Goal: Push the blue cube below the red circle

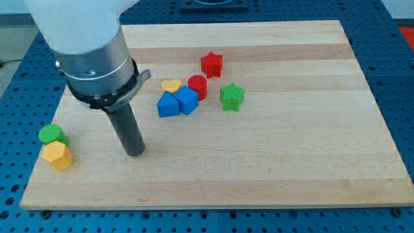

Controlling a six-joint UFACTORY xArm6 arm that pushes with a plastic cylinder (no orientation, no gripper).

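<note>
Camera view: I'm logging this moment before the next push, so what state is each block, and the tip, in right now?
Blue cube: touching the blue triangular block and the red cylinder.
Blue triangular block: against the cube's left side.
Red cylinder: upright.
Yellow heart: flat.
Red star: apart.
Green star: apart.
Green cylinder: touching the yellow hexagonal block.
My tip: touching no block.

Setting: a robotics lab bench. A pale wooden board (272, 162) lies on a blue perforated bench top (400, 77) with a regular grid of mounting holes. A white and metal robot arm (90, 45) stands over the board. Small coloured plastic blocks (194, 87) lie on the board as test pieces.
</note>
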